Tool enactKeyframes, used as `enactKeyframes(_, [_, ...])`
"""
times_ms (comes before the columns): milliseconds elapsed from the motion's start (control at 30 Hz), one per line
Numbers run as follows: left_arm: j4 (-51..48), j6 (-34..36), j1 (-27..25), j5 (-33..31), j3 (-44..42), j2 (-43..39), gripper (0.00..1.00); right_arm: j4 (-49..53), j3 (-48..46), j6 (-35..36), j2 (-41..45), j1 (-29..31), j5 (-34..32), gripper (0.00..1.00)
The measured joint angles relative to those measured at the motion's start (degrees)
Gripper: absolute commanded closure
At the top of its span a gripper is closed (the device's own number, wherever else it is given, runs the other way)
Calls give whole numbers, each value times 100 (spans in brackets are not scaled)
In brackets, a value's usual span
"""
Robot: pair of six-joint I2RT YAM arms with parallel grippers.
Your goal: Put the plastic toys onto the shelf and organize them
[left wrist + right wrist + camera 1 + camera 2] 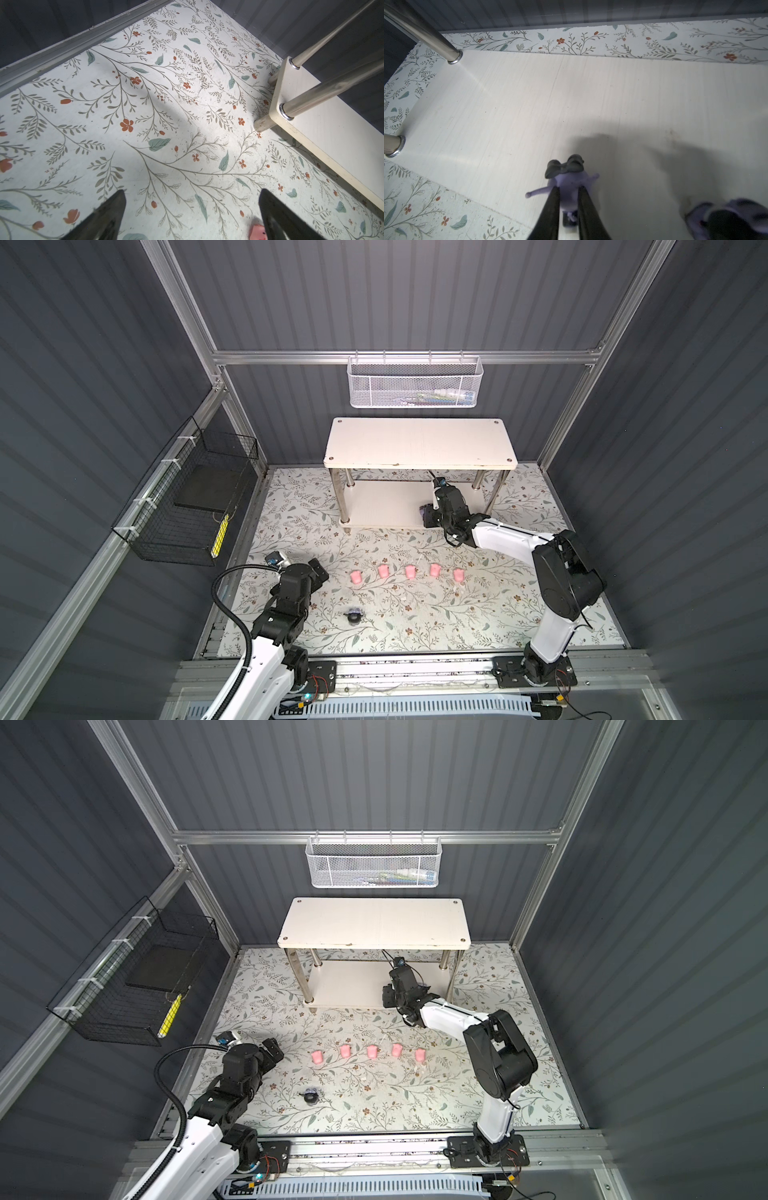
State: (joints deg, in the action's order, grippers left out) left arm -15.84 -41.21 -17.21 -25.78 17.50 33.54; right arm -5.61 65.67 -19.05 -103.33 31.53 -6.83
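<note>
I had the right gripper (pixel 569 192) pinched narrow on a purple toy (pixel 571 179) over the lower tier (pixel 550 104) of the shelf (pixel 419 443), at 12 o'clock on the floral mat (pixel 374 635). The toy's long axis ran in line with the fingers. Its black bow end pointed away from the wrist and its thin arms stuck out to either side. The fingers hid its feet, so I couldn't tell whether it touched the board.

A second purple toy (pixel 726 218) sat near it on that tier, blurred and cut off by the frame edge. The third purple toy (pixel 354 616) was on the mat at 7 o'clock, with its black part toward 6.

Five pink toys (pixel 410 571) made a row along the 9-to-3 line, too small for me to tell which way they faced. The left gripper (pixel 192 190) hung wide open at 9 o'clock, holding nothing. The nearest pink toy (pixel 257 231) was half hidden behind one finger.
</note>
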Motion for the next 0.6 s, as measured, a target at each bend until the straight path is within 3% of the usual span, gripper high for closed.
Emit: enactKeyframes(600, [22, 0, 0, 2, -2, 157, 0, -184, -737, -46, 400, 0, 229, 77])
